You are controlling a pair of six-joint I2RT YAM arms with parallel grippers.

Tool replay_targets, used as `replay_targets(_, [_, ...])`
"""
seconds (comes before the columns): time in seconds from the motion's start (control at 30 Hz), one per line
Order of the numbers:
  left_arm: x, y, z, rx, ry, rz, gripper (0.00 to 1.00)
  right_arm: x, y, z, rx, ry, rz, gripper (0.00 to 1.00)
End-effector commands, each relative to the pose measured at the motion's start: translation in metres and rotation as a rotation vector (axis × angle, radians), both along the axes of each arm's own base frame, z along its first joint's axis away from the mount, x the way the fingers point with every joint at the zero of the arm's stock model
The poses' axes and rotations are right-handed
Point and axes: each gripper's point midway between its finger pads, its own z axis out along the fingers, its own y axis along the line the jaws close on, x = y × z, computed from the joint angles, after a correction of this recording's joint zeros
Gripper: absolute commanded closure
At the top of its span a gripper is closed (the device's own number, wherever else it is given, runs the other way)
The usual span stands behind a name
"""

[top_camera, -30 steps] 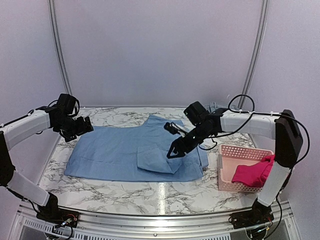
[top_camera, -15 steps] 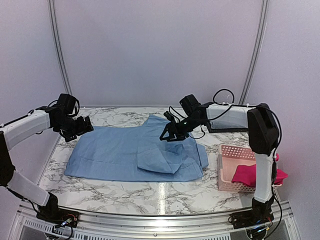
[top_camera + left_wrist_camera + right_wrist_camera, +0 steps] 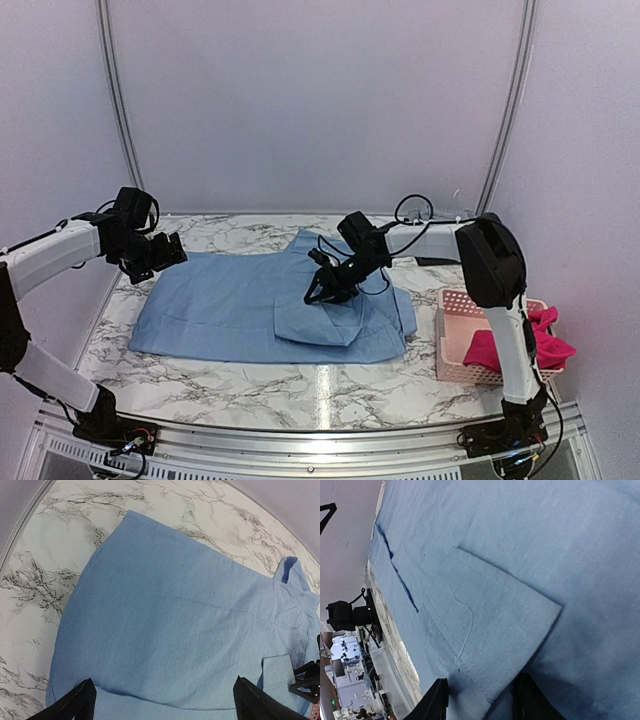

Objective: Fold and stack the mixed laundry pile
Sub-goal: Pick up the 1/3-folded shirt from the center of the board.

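The light blue shirt (image 3: 250, 300) lies spread flat on the table (image 3: 250, 385), its long axis running left to right and its collar (image 3: 287, 570) at the right end. A folded-in sleeve (image 3: 505, 620) lies across its right half, the cuff end towards the near edge.

The right end effector (image 3: 322, 290) hangs low just over the far corner of that sleeve flap, so the cloth it would take lies directly beneath it and slightly nearer the camera. Its fingers (image 3: 439, 700) stand apart on either side of the flap's corner, clamped on nothing. The right arm is plainly the nearer one to this sleeve.

The left end effector (image 3: 168, 250) hovers over the shirt's far left corner, well apart from the sleeve, spread wide and holding nothing. Any fold across the long axis would probably need both arms, one at each end.

The magenta garment (image 3: 510, 348) sits in the pink lattice basket (image 3: 455, 300) at the right, spilling over its right rim, away from both end effectors.

Hard to make out:
- The right wrist view shows the fingertips only at its bottom edge, so I cannot tell whether they touch the cloth.
- The right arm's upright link hides part of the magenta garment.
- A second sleeve shows only partly, at the shirt's far edge.
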Motion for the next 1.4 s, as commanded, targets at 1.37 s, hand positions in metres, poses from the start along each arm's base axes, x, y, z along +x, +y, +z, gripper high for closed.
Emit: replay_targets(1.37, [-0.073, -0.175, 0.111, -0.086, -0.682, -1.132, 0.01, -0.102, 0.043, 0.237, 0.406, -0.690, 0.526, 1.00])
